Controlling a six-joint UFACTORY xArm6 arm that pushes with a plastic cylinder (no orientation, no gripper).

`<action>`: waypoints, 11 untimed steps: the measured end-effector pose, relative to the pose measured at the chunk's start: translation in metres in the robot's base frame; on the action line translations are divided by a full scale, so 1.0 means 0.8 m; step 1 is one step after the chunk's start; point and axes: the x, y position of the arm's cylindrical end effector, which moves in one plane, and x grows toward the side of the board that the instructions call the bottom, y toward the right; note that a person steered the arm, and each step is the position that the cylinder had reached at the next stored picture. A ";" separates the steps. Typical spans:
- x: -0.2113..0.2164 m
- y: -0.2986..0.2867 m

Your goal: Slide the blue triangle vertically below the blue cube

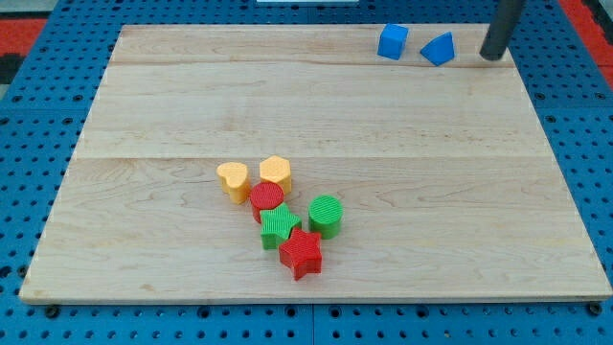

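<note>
The blue cube (392, 41) sits near the view's top edge of the wooden board (192, 96), right of centre. The blue triangle (438, 48) lies just to its right, a small gap apart. My tip (492, 56) rests on the board to the right of the blue triangle, with a clear gap between them. The dark rod rises from it out of the view's top.
A cluster lies at the lower centre: a yellow heart (232, 179), a yellow hexagon (275, 173), a red cylinder (267, 199), a green star-like block (280, 226), a green cylinder (326, 215) and a red star (301, 252). A blue pegboard (29, 144) surrounds the board.
</note>
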 end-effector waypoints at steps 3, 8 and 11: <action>0.038 -0.366; 0.073 -0.290; 0.141 -0.378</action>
